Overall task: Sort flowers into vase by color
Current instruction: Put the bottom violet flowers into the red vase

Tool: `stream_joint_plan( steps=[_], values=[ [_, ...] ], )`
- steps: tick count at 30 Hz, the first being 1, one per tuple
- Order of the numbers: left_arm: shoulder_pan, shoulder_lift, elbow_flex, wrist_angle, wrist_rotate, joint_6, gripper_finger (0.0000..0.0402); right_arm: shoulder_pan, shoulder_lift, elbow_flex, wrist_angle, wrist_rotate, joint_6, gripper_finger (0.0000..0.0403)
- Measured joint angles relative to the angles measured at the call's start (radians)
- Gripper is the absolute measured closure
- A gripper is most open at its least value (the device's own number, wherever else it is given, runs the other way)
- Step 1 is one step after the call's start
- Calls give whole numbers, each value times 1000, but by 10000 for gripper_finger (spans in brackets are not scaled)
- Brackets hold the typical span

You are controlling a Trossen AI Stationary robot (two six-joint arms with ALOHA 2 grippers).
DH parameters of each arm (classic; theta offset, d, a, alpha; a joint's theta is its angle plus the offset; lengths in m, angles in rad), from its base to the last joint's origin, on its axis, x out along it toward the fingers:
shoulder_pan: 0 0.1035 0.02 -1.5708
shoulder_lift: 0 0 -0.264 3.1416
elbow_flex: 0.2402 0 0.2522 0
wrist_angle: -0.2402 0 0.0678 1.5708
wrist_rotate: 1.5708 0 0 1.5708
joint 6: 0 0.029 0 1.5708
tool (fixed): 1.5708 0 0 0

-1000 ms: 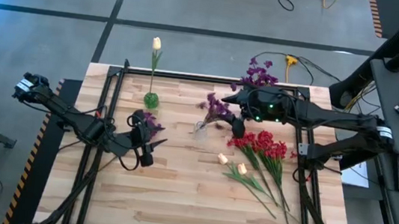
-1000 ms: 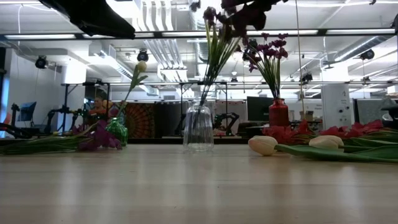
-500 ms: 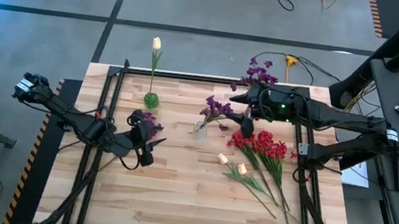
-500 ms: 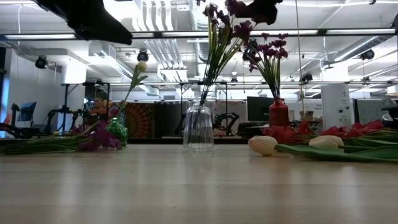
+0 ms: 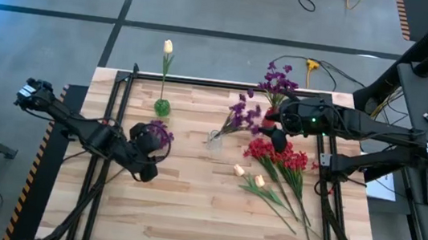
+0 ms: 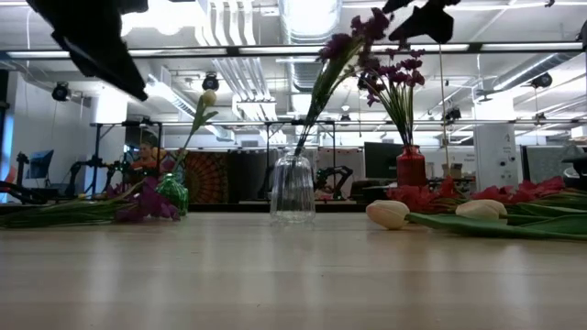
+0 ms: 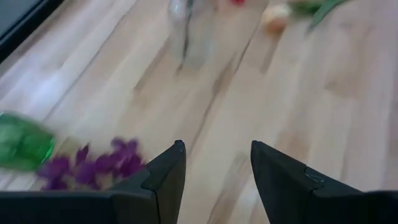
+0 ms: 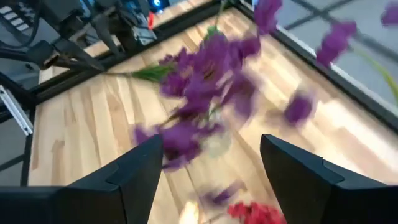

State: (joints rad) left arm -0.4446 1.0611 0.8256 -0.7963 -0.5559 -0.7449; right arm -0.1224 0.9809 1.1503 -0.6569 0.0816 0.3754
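The wooden table (image 5: 188,206) carried both dark arms. The right gripper (image 5: 275,135) hung above the red flowers (image 5: 281,155), just beside the purple flowers (image 5: 240,113) leaning out of the clear vase (image 5: 215,139); its fingers (image 8: 130,180) stood spread with nothing between them, the purple blossoms lying just ahead of the tips. The left gripper (image 5: 144,169) hovered near the table's left side, fingers (image 7: 163,180) apart and empty, with a loose purple flower (image 5: 159,132) lying on the wood just beside it toward the far edge.

A second purple bunch (image 5: 277,80) stood in a vase at the far right edge. Two cream tulip buds (image 5: 248,175) lay near the red flowers, stems pointing toward the near right corner. One cream tulip (image 5: 168,48) stood in the small green vase (image 5: 162,108).

The low view showed that the far right vase (image 6: 410,169) was red, and that the clear vase (image 6: 293,189) was ribbed glass. The left wrist view showed the green vase (image 7: 22,142) close beside the loose purple flower.
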Motion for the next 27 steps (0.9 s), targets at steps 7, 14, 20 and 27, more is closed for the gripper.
stream_joint_plan(
  steps=[7,14,20,27],
  values=[
    [0,25,0,-78,3,-67,238,3,-13,0,-22,-4,27,152],
    [0,46,-1,-166,69,-152,238,3,-17,100,-198,-7,76,150],
    [0,65,-1,-192,70,-185,238,3,-9,202,-362,-3,134,151],
    [0,106,-1,-191,70,-185,238,45,21,215,-597,-2,277,162]
  ],
)
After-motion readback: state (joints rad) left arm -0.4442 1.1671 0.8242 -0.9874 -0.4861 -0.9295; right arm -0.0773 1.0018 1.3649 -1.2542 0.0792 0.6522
